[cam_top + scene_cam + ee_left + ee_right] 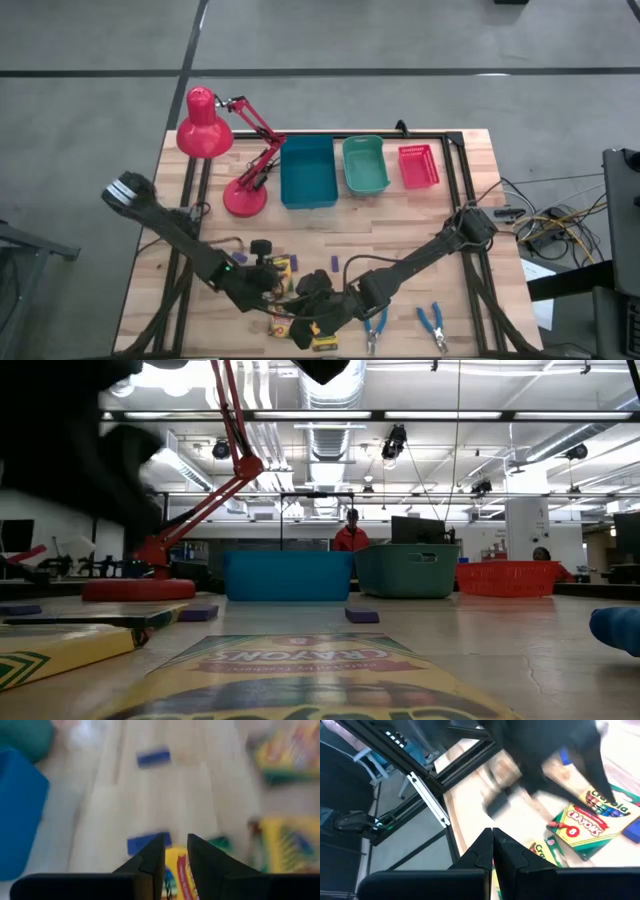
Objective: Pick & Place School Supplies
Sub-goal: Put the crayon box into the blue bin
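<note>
Both hands low over the crayon boxes; nothing binned yet.

Measured from the blue bin (308, 172): the left hand (176, 852) works on the tabletop (440, 225) well in front of it, its fingers narrowly parted astride a yellow crayon box (179, 872), not visibly clamped. The right hand (493, 840), pressed together and empty, sits just beside it. Other crayon boxes (592, 822), purple blocks (333, 263) and the blue-handled tools (433, 322) also lie in front. The bins look empty as far as I can see, so by my reading all the sorting remains.
</note>
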Available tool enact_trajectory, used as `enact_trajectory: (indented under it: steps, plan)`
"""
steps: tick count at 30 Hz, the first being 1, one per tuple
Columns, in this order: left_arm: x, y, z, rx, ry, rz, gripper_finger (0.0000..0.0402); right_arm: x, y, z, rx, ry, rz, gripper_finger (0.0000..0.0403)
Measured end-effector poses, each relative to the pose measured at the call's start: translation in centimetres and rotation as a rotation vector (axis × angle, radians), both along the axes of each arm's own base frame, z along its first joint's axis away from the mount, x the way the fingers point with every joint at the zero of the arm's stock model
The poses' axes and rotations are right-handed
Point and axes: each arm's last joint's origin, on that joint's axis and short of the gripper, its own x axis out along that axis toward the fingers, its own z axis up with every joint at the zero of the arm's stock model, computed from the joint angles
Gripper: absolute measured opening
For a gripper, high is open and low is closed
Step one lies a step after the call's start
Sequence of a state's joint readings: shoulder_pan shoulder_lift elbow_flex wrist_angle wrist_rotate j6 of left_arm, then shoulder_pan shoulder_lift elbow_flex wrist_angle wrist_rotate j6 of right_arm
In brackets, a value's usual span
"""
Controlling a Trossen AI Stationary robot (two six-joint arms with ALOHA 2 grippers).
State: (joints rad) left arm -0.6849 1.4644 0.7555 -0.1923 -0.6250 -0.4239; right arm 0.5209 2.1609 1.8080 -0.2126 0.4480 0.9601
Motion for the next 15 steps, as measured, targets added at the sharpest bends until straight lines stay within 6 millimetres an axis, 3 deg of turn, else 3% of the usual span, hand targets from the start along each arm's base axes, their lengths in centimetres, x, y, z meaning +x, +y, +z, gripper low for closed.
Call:
enact_trajectory:
  steps: [3, 7, 11, 15]
  plan:
    - [-1.2, 0.9, 2.7, -0.190, -0.034, 0.102, 0.0088, -0.1, -0.2, -0.2, -0.015, 0.023, -0.002, 0.0008]
    - [-3.3, 2.4, 6.4, -0.590, -0.117, 0.276, 0.0088, -0.2, -0.3, -0.4, -0.034, 0.055, -0.002, 0.0008]
    - [-5.2, 3.8, 7.9, -0.821, -0.144, 0.391, 0.0088, -0.6, -0.6, -0.9, -0.071, 0.120, -0.003, 0.0008]
    - [-6.4, 4.8, 8.8, -0.902, -0.192, 0.398, 0.0088, -0.9, -1.0, -1.3, -0.103, 0.176, -0.007, 0.0008]
